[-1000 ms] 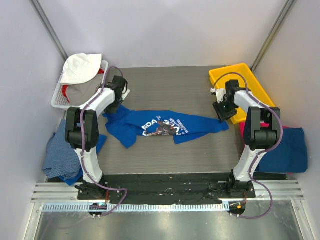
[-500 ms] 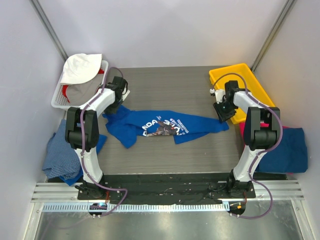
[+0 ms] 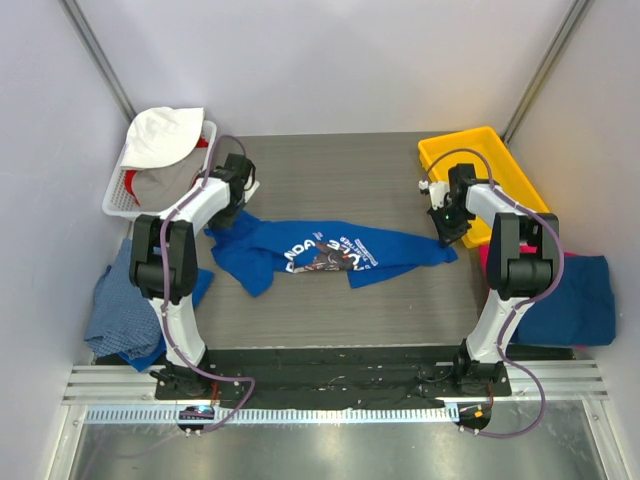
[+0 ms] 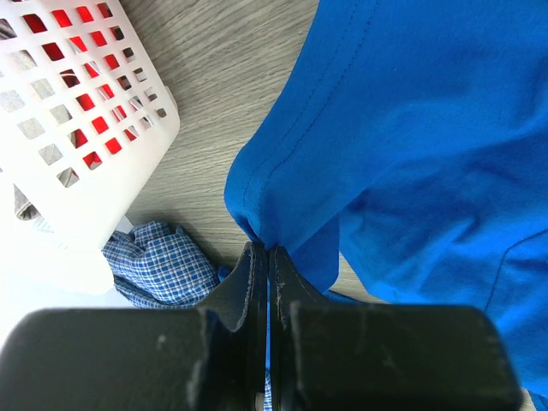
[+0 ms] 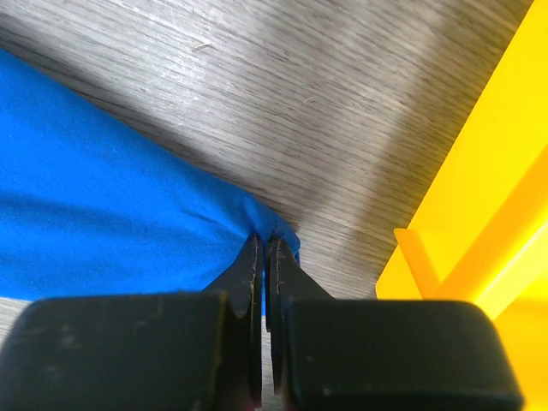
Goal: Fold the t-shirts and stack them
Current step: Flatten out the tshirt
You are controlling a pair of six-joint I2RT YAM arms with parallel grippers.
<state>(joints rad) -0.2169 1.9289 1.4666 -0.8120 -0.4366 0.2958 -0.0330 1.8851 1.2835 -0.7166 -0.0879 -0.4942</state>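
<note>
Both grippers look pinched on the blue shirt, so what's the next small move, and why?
The left gripper is shut on one edge of the shirt, the right gripper on the opposite tip, and the cloth lies bunched between them. So probably draw them apart, slightly raised, to stretch it flat.

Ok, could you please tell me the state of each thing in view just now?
royal blue t-shirt: unfolded, crumpled, pinched at both ends.
left gripper: shut on the t-shirt's edge.
right gripper: shut on the t-shirt's corner.
white basket: upright, heaped with clothes.
yellow bin: upright.
checked cloth: crumpled beside the left arm.
dark blue shirt: lying beside the right arm.
</note>
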